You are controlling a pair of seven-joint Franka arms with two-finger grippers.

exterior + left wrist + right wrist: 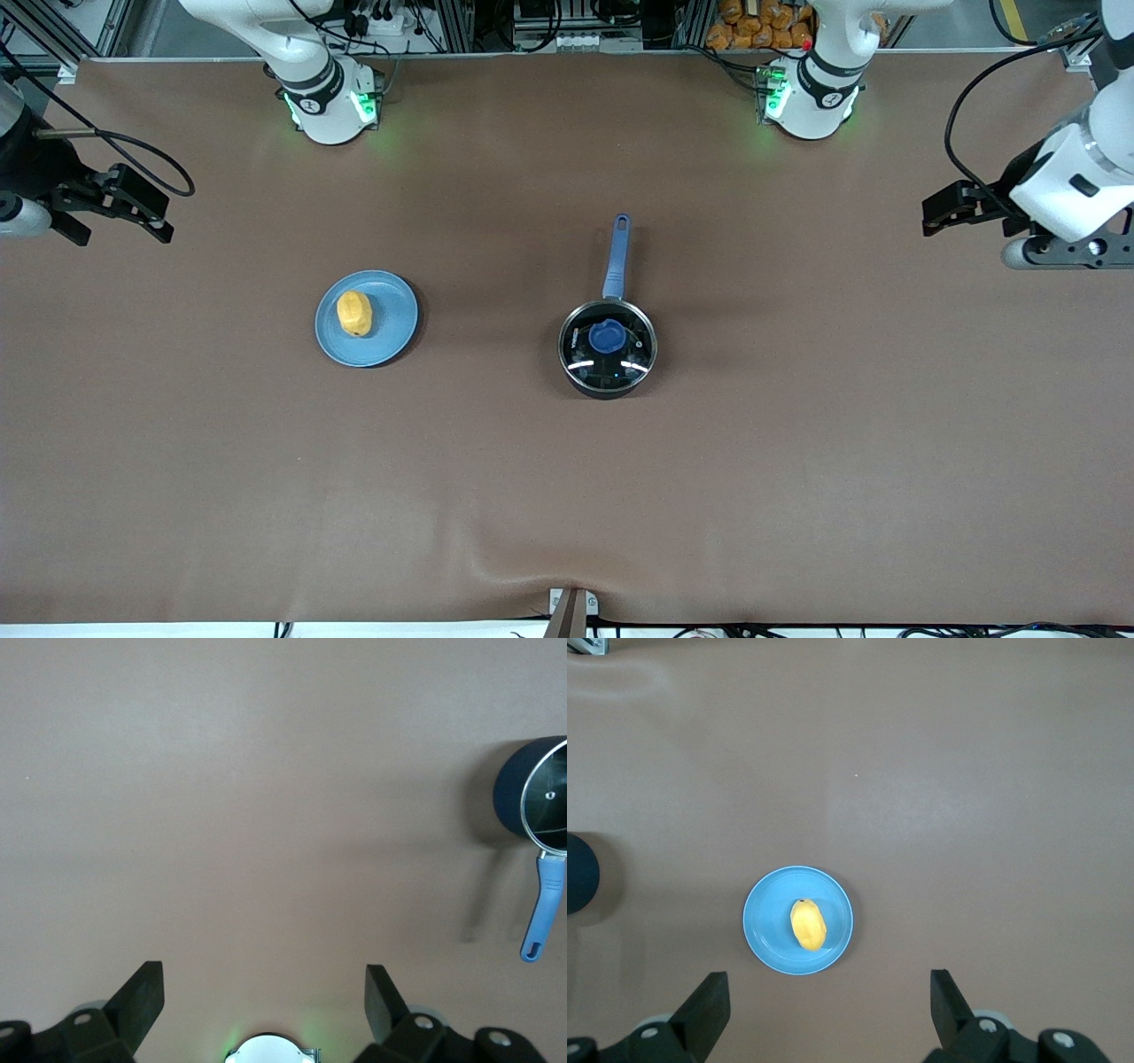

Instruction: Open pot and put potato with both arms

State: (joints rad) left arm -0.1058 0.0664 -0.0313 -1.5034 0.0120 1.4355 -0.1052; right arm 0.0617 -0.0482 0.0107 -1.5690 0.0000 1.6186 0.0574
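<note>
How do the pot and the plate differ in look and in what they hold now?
The pot is black and deep, with a long blue handle; the plate is light blue, flat and has no handle. The pot is shut under a glass lid with a blue knob; the plate lies open. The potato sits on the plate, not in the pot. Both are round and rest on the brown table, untouched by any gripper.

I see the black pot upright mid-table, glass lid with blue knob seated on it, blue handle pointing toward the arm bases, and the yellow-orange potato lying on a blue plate toward the right arm's end, well apart.
</note>
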